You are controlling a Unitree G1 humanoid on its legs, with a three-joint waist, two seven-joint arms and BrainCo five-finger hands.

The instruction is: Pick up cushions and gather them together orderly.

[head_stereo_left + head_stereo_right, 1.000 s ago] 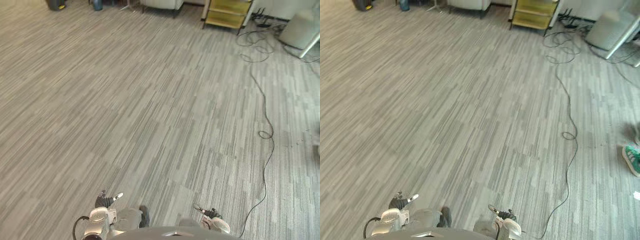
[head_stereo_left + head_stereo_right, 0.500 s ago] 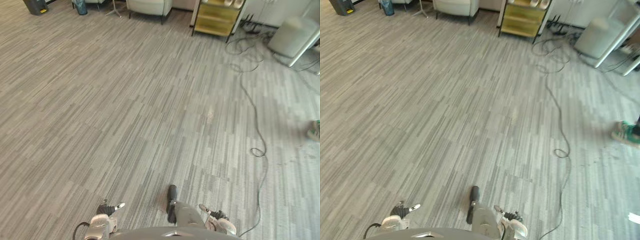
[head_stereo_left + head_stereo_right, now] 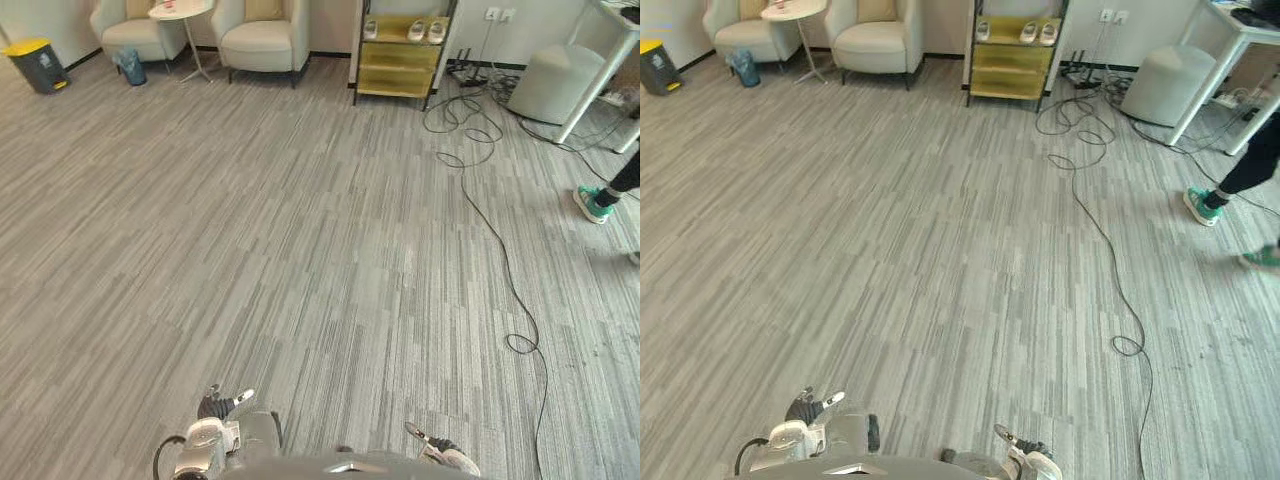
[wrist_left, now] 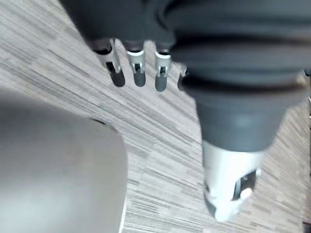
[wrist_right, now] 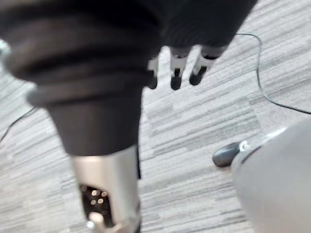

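Our left hand [image 4: 138, 65] and right hand [image 5: 176, 73] hang spread and empty; we expect the cushion [image 3: 263, 9] left of the shelf [image 3: 396, 68] to be soft and light, best gripped by its edge.

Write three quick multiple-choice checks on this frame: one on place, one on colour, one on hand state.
1. Where does the round table stand?
A. beside the yellow shelf
B. between the two armchairs
C. by the person's shoes

2. What colour is the lid of the bin?
A. red
B. blue
C. yellow

3. What state is the left hand in?
A. open, holding nothing
B. shut on a cushion
C. shut on a cable

Answers:
1 B: the table sits in the gap between the two cream chairs.
2 C: the dark bin at the far left has a yellow top.
3 A: the left wrist view shows it hanging straight with nothing in it.
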